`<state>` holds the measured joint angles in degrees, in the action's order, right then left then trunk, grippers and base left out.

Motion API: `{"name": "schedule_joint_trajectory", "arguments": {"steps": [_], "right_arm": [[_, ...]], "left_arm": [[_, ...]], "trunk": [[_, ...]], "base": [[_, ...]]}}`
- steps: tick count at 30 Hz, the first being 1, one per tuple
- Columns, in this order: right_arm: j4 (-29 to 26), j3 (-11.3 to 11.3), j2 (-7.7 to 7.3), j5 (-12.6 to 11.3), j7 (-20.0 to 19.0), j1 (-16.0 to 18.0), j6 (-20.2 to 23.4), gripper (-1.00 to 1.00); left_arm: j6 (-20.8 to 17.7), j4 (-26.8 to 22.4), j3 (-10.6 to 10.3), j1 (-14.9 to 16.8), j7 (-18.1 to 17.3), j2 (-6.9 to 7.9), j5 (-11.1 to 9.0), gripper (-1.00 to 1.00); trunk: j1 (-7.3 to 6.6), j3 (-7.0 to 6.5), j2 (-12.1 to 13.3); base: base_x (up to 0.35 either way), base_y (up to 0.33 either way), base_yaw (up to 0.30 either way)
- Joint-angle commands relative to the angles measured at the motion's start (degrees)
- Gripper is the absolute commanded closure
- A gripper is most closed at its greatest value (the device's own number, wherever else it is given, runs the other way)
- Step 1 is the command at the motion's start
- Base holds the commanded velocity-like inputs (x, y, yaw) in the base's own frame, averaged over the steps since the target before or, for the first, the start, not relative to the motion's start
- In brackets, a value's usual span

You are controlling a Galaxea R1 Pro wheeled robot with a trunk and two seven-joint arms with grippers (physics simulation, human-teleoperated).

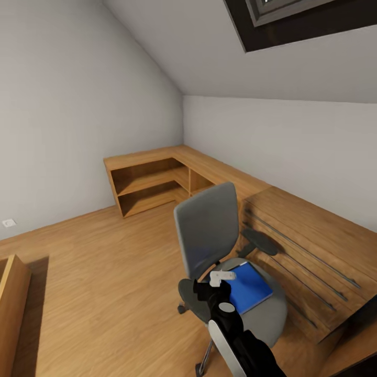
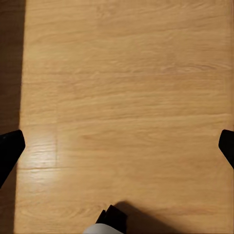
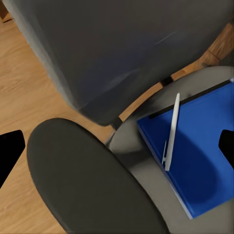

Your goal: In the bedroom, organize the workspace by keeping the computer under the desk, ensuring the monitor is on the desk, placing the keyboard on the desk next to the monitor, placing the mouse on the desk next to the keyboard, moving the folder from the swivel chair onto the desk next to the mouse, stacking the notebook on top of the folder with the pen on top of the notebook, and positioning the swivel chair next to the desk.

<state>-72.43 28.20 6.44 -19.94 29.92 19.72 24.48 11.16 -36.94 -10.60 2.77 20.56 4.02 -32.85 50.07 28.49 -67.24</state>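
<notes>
Bedroom floor [image 1: 104,272] with a wooden corner shelf unit [image 1: 152,180] along the walls; its open compartments look bare. Swivel chair [image 1: 220,246] stands beside a wooden drawer unit [image 1: 309,246], the landmark here. Folder [image 3: 200,156] lies flat on the chair seat, pen [image 3: 171,131] resting on top of the folder. Right end effector [image 1: 222,276] hovers over one of the chair's armrests, just beside the folder, fingers spread apart, gripping nothing. Left end effector [image 2: 117,146] points at bare floor, fingers apart too. Progress judged early: folder not moved off the chair, pen not on a notebook, chair not placed.
</notes>
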Motion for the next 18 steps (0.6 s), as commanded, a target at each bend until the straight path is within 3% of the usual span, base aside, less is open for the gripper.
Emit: {"name": "schedule_joint_trajectory", "arguments": {"steps": [1,4,6,12,18], "right_arm": [[-0.1,0.1,-0.02,-0.5,0.5,0.1,0.1,-1.00],[-0.2,-0.9,-0.79,-0.5,0.5,0.1,0.2,-1.00],[-0.4,-3.6,-2.07,-0.7,0.1,0.1,0.2,-1.00],[0.0,-8.7,-3.63,-0.6,-0.3,0.1,0.3,-1.00],[0.3,-9.8,-4.23,-0.5,-0.3,0.1,0.2,-1.00]], "left_arm": [[0.4,-0.1,-0.4,0.0,0.4,0.10,-0.5,-1.00],[0.4,-1.2,-0.3,0.0,0.4,0.19,-0.5,-1.00],[0.3,-3.7,0.1,0.0,0.4,0.31,-0.7,-1.00],[0.2,-6.6,0.4,0.0,0.5,0.45,-0.9,-1.00],[0.2,-6.9,0.5,0.0,0.6,0.46,-0.9,-1.00]], "trunk": [[0.01,0.06,0.0],[0.01,0.06,0.0],[0.01,0.06,0.0],[1.11,0.96,-2.0],[2.42,2.03,-4.4]], "base": [[0.037,-0.015,0.000],[0.015,-0.006,0.000],[0.005,-0.002,0.000],[0.001,0.000,0.000],[0.000,0.000,0.000]]}}
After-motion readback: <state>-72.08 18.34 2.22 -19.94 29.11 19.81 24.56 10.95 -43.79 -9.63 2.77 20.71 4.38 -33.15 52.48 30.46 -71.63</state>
